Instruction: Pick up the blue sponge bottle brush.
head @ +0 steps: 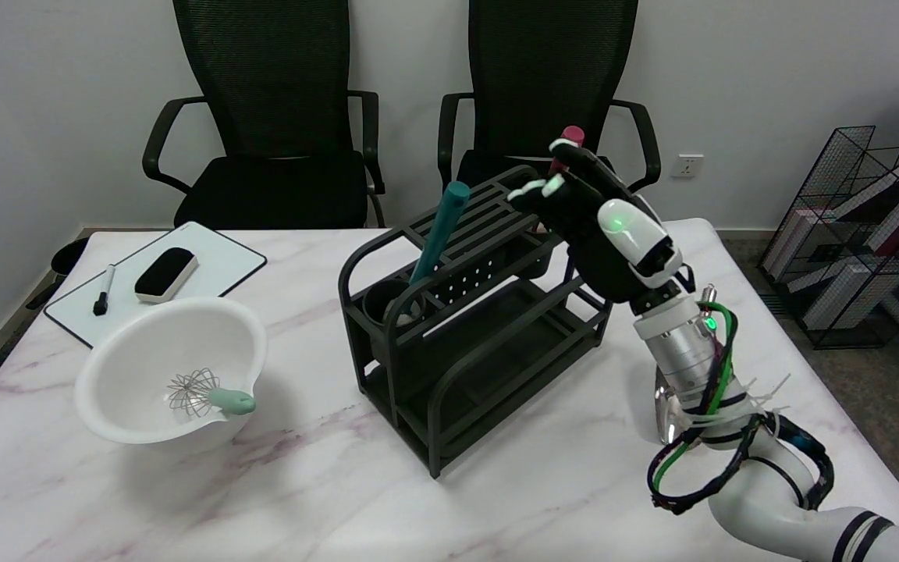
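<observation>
Step in hand judged as approach, grasp not yet made. Robot hand (574, 199) found raised over the far right end of the black rack (465, 312), fingers part-curled, nothing visibly gripped; contact with the red-topped handle (572, 136) behind it could not be told. Blue sponge bottle brush (438, 234) found standing tilted in the cup at the rack's left end, handle up, well apart from the robot hand. Next move judged to call for a leftward shift along the rack and fingers closing round the handle. Counted on the desk (301, 499): one rack, one white bowl (172, 375), one whisk (207, 394), one whiteboard (207, 261), one eraser (166, 274), one marker (103, 289). Beyond it: two chairs (270, 156).
</observation>
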Controlling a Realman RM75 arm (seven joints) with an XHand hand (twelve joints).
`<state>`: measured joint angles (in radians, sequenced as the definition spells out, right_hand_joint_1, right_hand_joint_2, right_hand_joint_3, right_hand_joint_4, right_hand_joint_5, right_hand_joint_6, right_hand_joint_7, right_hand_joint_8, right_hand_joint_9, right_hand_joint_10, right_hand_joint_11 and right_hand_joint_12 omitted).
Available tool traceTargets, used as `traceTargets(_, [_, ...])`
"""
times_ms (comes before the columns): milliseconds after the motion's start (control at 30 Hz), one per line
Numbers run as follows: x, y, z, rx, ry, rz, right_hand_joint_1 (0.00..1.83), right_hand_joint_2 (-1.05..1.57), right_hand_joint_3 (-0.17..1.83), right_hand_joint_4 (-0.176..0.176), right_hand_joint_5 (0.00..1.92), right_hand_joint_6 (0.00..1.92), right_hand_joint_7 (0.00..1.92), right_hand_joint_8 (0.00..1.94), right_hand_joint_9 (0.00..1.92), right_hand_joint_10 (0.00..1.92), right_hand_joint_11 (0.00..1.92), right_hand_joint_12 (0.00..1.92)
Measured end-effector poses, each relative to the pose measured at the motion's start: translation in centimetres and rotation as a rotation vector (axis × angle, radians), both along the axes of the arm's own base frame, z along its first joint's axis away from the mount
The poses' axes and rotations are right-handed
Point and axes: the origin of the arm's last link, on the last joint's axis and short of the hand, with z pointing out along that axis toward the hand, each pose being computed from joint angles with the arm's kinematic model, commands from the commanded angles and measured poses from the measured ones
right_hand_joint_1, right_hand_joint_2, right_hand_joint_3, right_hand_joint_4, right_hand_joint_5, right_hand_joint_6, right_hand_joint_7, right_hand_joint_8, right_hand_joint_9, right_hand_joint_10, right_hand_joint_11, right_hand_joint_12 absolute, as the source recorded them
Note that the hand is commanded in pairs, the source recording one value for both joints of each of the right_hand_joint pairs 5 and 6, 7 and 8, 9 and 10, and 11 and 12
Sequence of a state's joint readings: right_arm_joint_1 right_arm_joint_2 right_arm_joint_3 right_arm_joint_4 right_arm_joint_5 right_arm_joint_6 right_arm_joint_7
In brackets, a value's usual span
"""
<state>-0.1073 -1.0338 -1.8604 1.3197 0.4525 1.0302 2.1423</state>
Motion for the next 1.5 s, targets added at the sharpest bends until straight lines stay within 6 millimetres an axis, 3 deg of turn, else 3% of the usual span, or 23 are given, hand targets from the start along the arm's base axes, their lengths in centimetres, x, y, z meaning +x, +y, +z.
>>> traceTargets(733, [3.1, -4.9, -3.0, 0.052, 0.120, 0.010, 1.12, 0.14, 1.13, 0.000, 0.39, 0.39, 0.78, 0.78, 0.71, 0.71, 0.68, 0.68])
traceTargets(1500, [2.2, -8.5, -5.3, 0.067, 0.132, -0.025, 1.17, 0.19, 1.07, 0.000, 0.32, 0.32, 0.73, 0.73, 0.70, 0.70, 0.70, 0.70])
